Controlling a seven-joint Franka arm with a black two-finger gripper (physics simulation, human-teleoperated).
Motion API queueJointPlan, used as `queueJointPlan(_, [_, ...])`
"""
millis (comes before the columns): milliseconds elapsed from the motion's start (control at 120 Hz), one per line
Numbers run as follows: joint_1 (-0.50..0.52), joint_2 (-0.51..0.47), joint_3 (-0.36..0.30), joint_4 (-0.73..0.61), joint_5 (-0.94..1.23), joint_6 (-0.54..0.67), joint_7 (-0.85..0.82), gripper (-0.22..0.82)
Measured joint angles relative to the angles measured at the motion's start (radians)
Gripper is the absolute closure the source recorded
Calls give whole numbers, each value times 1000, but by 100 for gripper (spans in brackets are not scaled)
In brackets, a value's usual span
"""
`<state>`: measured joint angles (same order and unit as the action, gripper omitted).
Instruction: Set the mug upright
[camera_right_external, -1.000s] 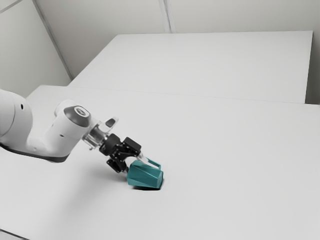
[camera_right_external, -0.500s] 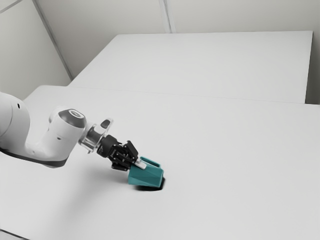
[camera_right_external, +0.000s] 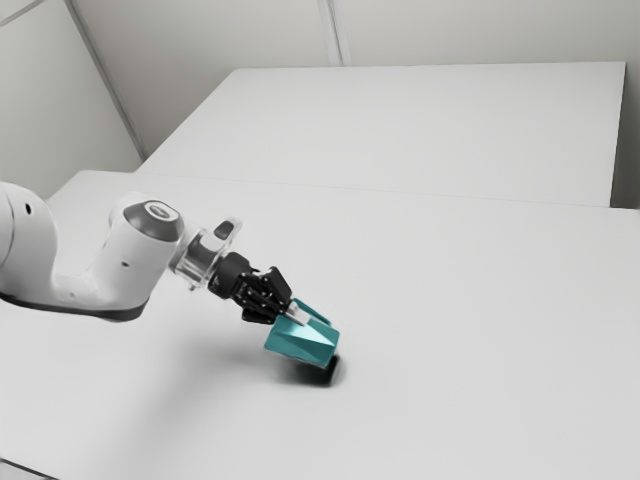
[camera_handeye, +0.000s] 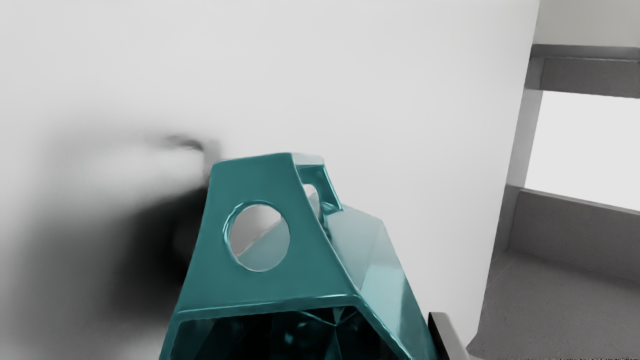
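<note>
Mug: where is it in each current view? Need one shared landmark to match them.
Exterior view: mug just below the picture's middle, at the end of the tool, tilted.
Wrist view: mug directly ahead of the tool, dark open mouth toward the camera, a fingertip alongside.
Shared landmark: the mug's dark shadow on the table, seen beside the mug in the wrist view.

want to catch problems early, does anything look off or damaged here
The mug looks askew: it hangs tilted above the table in the gripper, its open end toward the gripper, not upright. A round opening in one teal face looks unusual, possibly by design. I see no spill.
</note>
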<state>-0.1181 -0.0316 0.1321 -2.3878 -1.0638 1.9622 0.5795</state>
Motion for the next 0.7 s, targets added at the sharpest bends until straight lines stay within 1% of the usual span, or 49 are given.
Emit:
queueJointPlan(192, [15,-3,-20,84,71,-3,-11,77])
queueJointPlan(333, [-9,-14,-17,115,196,71,-22,78])
queueJointPlan(425, [-56,-4,-14,147,325,149,-29,78])
queueJointPlan(517, [-107,4,-13,176,518,223,-51,78])
queueJointPlan(700, [-181,26,-12,187,835,288,-116,78])
